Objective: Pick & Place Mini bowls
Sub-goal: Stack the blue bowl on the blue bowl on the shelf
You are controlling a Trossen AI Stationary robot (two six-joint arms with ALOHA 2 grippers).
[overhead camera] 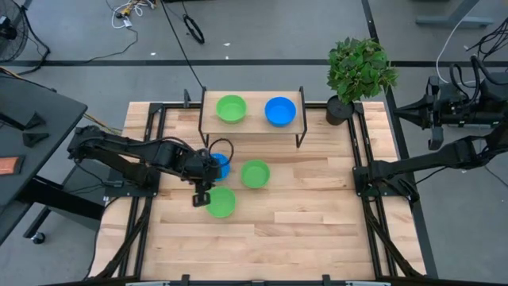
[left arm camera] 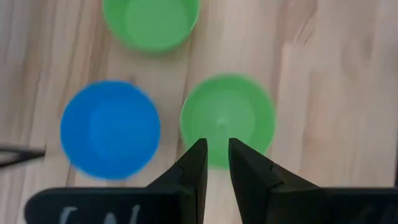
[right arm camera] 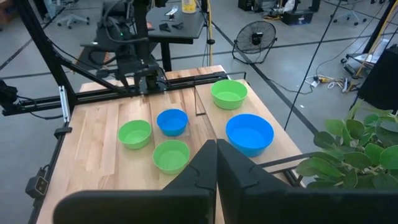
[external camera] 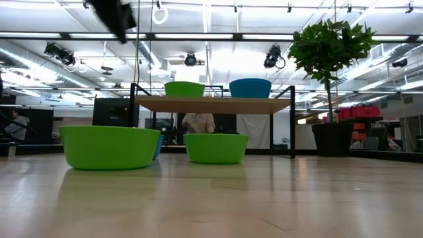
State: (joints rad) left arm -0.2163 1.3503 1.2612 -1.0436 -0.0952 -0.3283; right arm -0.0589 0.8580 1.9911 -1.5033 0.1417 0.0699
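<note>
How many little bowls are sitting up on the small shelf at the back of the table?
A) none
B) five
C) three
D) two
D: the high view shows one green bowl and one blue bowl on the shelf; the other three bowls sit on the table.

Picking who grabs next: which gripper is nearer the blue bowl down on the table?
Left. The left gripper hovers right beside the blue bowl; the right gripper waits off at the table's right edge.

No legible text or labels.
</note>
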